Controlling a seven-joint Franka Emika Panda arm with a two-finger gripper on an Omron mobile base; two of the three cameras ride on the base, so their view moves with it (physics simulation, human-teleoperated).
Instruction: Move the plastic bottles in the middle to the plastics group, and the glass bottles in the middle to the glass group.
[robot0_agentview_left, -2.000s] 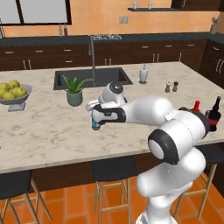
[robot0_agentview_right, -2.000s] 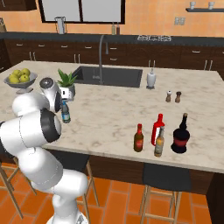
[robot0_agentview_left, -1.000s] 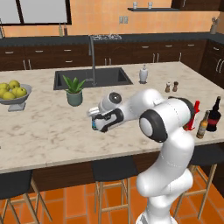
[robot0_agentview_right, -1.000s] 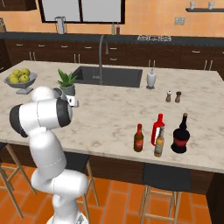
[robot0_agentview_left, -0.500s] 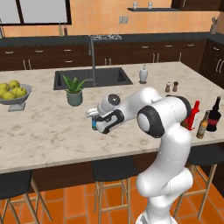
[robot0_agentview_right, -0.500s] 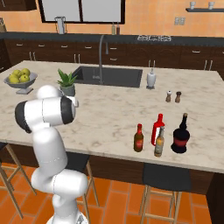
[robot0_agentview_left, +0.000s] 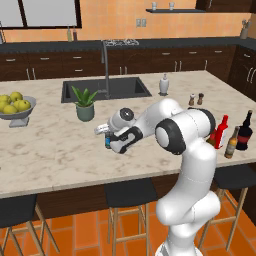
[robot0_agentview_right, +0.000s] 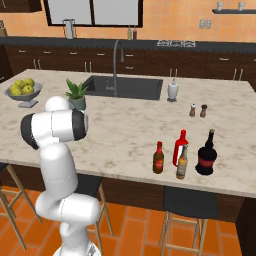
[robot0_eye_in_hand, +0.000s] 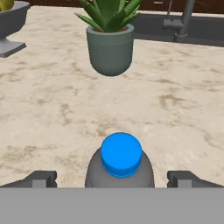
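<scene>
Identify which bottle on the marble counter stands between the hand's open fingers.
The small clear water bottle with the blue cap; the hand straddles it. The amber, red and tall dark bottles stand grouped far along the counter.

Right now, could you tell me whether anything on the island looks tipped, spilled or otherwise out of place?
Nothing stands out. The water bottle stands upright between the open fingers, and the plant pot and amber bottles are upright too.
</scene>
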